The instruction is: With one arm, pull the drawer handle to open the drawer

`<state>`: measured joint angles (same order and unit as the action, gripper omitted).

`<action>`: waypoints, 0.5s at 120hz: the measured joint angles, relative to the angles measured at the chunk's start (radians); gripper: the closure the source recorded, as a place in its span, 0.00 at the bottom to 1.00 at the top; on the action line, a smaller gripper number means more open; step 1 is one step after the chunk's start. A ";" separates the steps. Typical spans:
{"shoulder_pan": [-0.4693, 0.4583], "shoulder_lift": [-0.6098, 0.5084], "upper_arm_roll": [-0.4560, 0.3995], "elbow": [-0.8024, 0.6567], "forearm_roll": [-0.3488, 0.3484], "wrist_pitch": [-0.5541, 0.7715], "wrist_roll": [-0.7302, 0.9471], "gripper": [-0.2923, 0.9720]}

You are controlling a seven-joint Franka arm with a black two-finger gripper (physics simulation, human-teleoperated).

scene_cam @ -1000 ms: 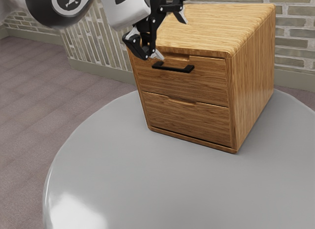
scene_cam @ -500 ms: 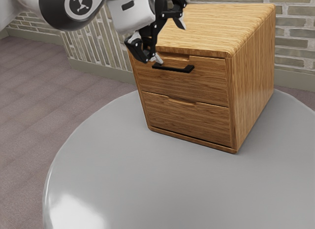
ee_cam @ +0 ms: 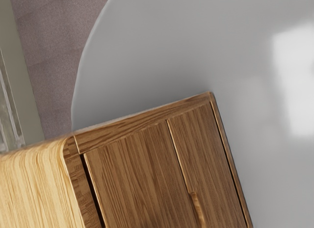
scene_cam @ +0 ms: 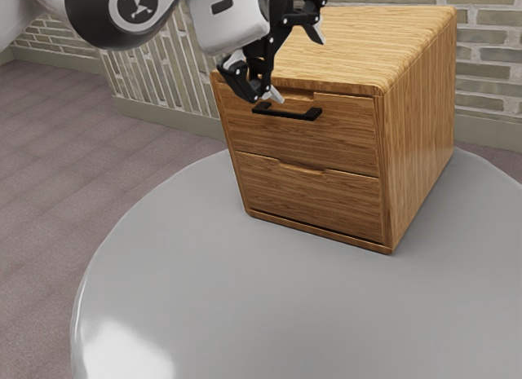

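Note:
A wooden cabinet with two drawers stands on the round grey table. The top drawer carries a black bar handle, and its front lies flush with the cabinet. My gripper hangs open over the cabinet's top front corner, at the handle's end toward the exterior view's left. One fingertip sits just above that end of the handle; the other finger is raised over the cabinet top. Nothing is between them. In the wrist view the cabinet's front lies under my hand.
The lower drawer has only a notch as a grip. A brick wall and a slatted panel stand behind the table. Bare table surface spreads in front of the cabinet, and a mauve floor lies beyond its rim.
My hand has shifted a little toward the exterior view's right, bringing the lower fingertip closer over the handle's end. The drawer and cabinet have not moved.

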<state>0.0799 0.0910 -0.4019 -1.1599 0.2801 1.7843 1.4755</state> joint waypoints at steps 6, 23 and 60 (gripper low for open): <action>-0.001 0.000 0.000 0.004 0.000 0.000 0.000 0.25; -0.008 0.014 -0.002 0.045 0.000 0.002 0.000 0.25; -0.001 0.104 -0.009 0.148 0.003 0.003 0.000 0.25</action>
<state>0.0789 0.1952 -0.4105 -1.0117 0.2827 1.7868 1.4757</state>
